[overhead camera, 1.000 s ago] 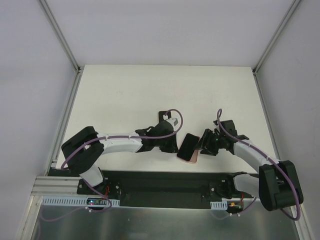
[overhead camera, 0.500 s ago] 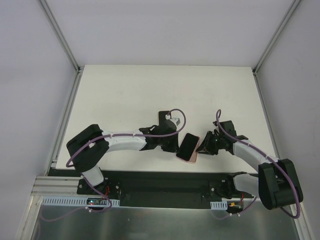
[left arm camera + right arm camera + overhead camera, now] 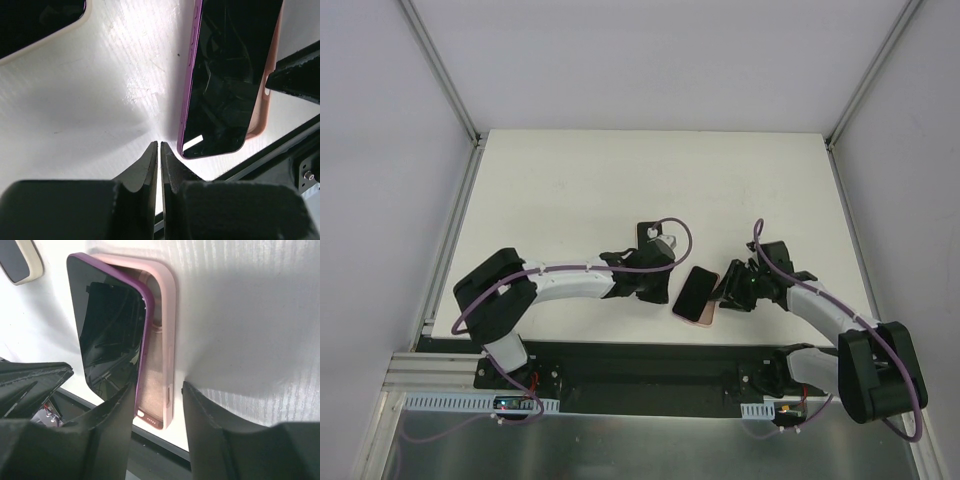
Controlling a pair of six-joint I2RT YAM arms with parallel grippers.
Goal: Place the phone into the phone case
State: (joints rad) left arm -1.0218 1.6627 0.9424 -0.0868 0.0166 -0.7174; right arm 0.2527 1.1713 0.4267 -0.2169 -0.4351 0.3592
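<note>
Item: purple-edged slab phone with a glossy black screen (image 3: pixel 695 289). It is lying screen up near the worktop's near edge, right of middle, between the two grippers.

Container: soft pink phone case with rounded corners (image 3: pixel 161 335). It is lying open side up on the worktop, touching the phone from beneath. The phone is sitting askew on it and is not seated. One long side is resting inside the case and leaving a strip of pink lining bare. The other long side is hanging out past the opposite wall. In the left wrist view the screen is reflecting dark shapes and one bright patch.

Left gripper (image 3: pixel 159 150): its jaws are pressing together with nothing between them. Its tips are hovering just beside the phone's corner.

Right gripper (image 3: pixel 156 390): its jaws are standing partly apart and gripping nothing. One finger is crossing the phone's end, and the other is standing just beside the case's outer wall.

Support: white matt worktop (image 3: pixel 620 180).

Other: a cream-rimmed flat thing with a dark face (image 3: pixel 30 20), of which only a corner is showing, is lying apart from the phone.
</note>
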